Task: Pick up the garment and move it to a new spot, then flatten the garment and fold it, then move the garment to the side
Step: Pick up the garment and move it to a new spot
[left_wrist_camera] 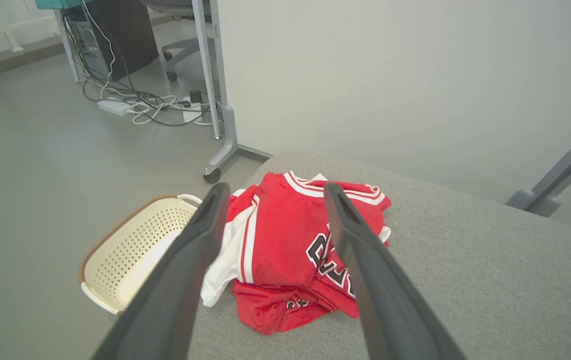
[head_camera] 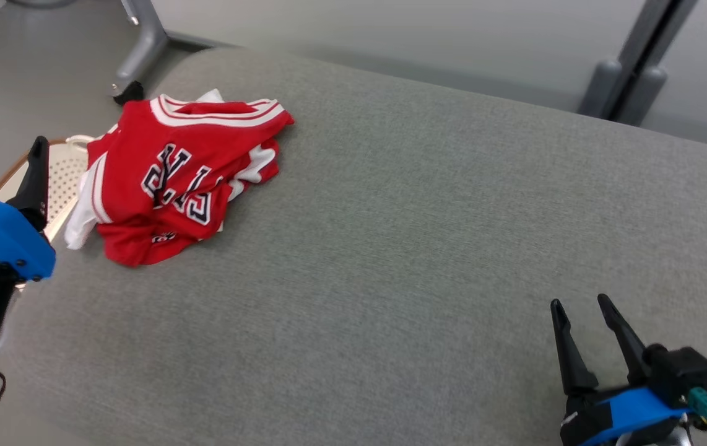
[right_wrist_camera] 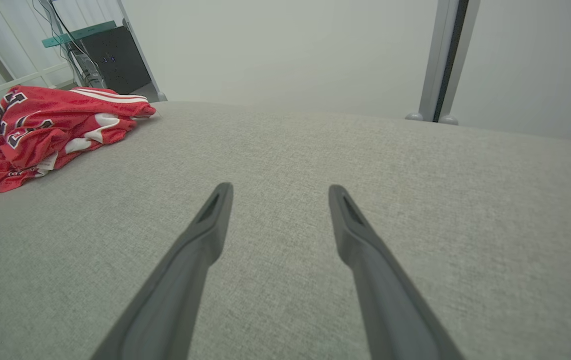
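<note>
The garment (head_camera: pixel 174 179) is a red jersey with white trim and dark lettering, lying crumpled in a heap at the far left edge of the grey fabric surface (head_camera: pixel 421 235). It also appears in the left wrist view as garment (left_wrist_camera: pixel 285 250) and at the left of the right wrist view as garment (right_wrist_camera: pixel 45 130). My left gripper (head_camera: pixel 10 155) is open, off the left edge of the surface, short of the jersey and apart from it; left gripper (left_wrist_camera: pixel 273 192) points at the heap. My right gripper (head_camera: pixel 579 303) stands open and empty at the near right, right gripper (right_wrist_camera: pixel 278 190) low over bare fabric.
A cream perforated laundry basket (left_wrist_camera: pixel 130 250) sits on the floor just left of the surface, under my left gripper. A wheeled metal table leg (left_wrist_camera: pixel 220 150) and cables (left_wrist_camera: pixel 140 105) lie beyond it. A grey post (head_camera: pixel 632 68) stands behind the surface at the right.
</note>
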Tool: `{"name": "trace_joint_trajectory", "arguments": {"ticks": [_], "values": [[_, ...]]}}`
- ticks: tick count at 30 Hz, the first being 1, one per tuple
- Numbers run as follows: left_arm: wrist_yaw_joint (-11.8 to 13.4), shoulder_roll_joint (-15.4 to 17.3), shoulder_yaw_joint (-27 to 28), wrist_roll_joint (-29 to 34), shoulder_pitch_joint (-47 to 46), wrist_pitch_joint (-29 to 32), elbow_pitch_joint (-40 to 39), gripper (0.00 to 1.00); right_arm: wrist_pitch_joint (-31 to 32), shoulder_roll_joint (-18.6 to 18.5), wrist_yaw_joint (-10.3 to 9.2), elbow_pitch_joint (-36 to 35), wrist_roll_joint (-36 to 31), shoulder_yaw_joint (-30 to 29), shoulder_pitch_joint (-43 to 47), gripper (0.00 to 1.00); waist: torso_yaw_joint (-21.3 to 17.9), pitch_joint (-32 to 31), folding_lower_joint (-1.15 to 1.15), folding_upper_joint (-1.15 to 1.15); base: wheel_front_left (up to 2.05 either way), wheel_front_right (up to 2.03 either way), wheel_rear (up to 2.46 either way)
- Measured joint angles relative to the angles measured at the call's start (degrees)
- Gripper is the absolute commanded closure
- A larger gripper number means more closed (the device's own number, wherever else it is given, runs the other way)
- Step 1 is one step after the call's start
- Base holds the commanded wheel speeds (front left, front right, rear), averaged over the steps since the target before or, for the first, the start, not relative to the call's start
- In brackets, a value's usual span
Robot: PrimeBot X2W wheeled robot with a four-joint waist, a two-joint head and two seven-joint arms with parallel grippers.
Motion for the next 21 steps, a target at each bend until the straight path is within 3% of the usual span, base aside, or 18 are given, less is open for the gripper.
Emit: {"name": "trace_joint_trajectory", "arguments": {"ticks": [12, 21], "values": [[0.8, 4.7, 4.3, -6.0, -8.4, 10.1, 9.8, 0.00, 2.7, 0.0, -0.01, -6.7, -2.6, -0.5, -2.7, 0.00, -11.8, 11.1, 0.01, 0.01, 0.00, 0.00, 0.00], [4.1, 7.6, 3.6, -6.3, -8.8, 18.9, 13.4, 0.00, 2.7, 0.0, -0.01, -8.6, -2.4, -1.1, -3.5, 0.00, -15.6, 15.3, 0.00, 0.01, 0.00, 0.00, 0.00]]}}
